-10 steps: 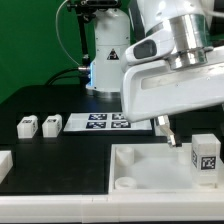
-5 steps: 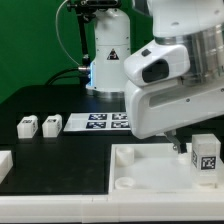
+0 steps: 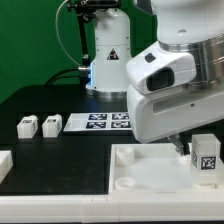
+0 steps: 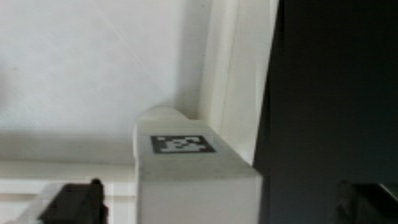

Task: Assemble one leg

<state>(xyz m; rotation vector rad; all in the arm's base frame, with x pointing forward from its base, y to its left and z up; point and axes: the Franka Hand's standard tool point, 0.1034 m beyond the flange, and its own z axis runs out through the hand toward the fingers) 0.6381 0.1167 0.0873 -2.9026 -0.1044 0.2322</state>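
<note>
A leg [image 3: 205, 157], a small white block with a black-and-white tag, stands upright on the right part of the large white tray-like piece [image 3: 140, 165]. My gripper [image 3: 180, 147] hangs just beside and above it, mostly hidden by the arm's body. In the wrist view the leg [image 4: 183, 160] sits between my two dark fingertips, and my gripper [image 4: 217, 205] is open with a gap on each side of the leg. Two more legs [image 3: 27, 125] [image 3: 50, 124] lie on the black table at the exterior view's left.
The marker board [image 3: 100, 122] lies behind the tray, near the robot's base [image 3: 108, 60]. Another white part [image 3: 4, 164] shows at the exterior view's left edge. The tray has raised rims and round corner sockets [image 3: 126, 155].
The arm has shifted slightly toward the exterior view's right, bringing the gripper closer to the leg on the tray. The legs and tray have not moved.
</note>
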